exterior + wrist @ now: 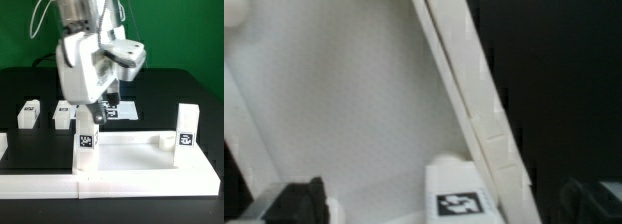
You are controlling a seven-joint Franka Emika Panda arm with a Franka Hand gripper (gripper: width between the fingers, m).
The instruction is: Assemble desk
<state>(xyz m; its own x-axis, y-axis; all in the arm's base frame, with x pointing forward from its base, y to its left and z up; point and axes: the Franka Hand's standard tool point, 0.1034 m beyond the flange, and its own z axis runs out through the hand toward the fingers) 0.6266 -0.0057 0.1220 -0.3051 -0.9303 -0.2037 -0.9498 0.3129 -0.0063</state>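
Note:
The white desk top (135, 155) lies flat at the front of the table, rim up. One white leg (86, 135) stands upright at its corner on the exterior view's left, and another leg (185, 128) stands at the right corner. A low white stub (165, 141) shows near the right leg. My gripper (95, 115) hangs right above the left leg. In the wrist view the tagged leg (461, 195) stands between my dark fingers (295, 202), apart from both, beside the top's rim (464, 90). The jaws are open.
Two loose white legs (28, 113) (62, 115) lie on the black table at the exterior view's left. The marker board (127, 110) lies behind the gripper. Low white border strips (100, 185) run along the front and left.

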